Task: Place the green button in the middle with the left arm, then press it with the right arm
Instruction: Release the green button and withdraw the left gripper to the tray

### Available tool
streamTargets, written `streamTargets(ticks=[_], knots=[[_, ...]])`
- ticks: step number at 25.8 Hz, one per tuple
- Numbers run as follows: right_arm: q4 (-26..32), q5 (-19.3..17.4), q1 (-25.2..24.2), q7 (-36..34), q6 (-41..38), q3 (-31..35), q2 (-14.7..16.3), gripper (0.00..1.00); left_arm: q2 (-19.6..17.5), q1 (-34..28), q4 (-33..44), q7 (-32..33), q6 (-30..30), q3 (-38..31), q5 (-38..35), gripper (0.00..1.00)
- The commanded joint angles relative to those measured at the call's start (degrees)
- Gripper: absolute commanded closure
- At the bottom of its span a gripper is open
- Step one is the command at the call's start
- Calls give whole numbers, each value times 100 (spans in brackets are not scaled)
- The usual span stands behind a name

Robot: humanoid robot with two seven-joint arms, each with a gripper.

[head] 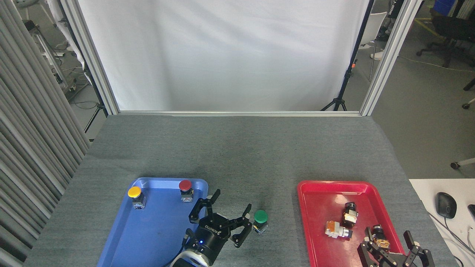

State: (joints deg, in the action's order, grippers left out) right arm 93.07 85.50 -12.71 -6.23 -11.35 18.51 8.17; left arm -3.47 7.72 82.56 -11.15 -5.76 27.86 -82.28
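Green button (260,220) upright on bare grey table (237,155) between blue tray (122,237) and red tray (308,230), just right of left pincer (231,205), spread wide and empty; right pincer (387,243) wide open over red tray's near corner.

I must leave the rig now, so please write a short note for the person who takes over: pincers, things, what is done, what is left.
Left pincer: open, empty, just left of the green button.
Right pincer: open, empty, low over the near end of the red tray.
Green button: upright on the bare grey cloth between the blue tray and the red tray, free of both pincers.
Done: button placed in the middle.
Left: move the left arm clear, then press the green cap with the right arm.
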Motion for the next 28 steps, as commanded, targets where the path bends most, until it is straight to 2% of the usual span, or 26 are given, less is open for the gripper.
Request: streamTargets(ticks=[1, 3, 7, 13, 16, 19, 24, 26, 28], knots=[[1, 2, -3, -1, 1, 4, 0, 0, -813, -1000, 1263, 8, -1243, -720, 98, 0], [-8, 2, -3, -1, 1, -5, 0, 0, -857, -1255, 1166, 8, -1147, -1248, 265, 0], [1, 10, -12, -1, 1, -40, -53, 0, -875, -1466, 911, 8, -479, -1837, 406, 0], [1, 19, -12, 386, -16, -357, -123, 3, -883, -1360, 709, 25, -268, -1960, 432, 0], [10, 19, 41, 395, -16, -576, -123, 3, -927, -1360, 709, 280, 286, -2136, 810, 0], [19, 19, 67, 395, -16, -814, -132, 2, -936, -1404, 718, 491, 840, -2725, 1267, 0], [45, 28, 261, 360, 10, -1113, -149, 3, -927, -1396, 709, 500, 1042, -2848, 1302, 0], [36, 54, 348, 360, 28, -1262, -272, 6, -910, -1396, 709, 500, 1051, -2848, 1302, 0], [36, 282, 401, 360, 133, -1394, -439, 18, -883, -1404, 709, 491, 1033, -2848, 1302, 0]])
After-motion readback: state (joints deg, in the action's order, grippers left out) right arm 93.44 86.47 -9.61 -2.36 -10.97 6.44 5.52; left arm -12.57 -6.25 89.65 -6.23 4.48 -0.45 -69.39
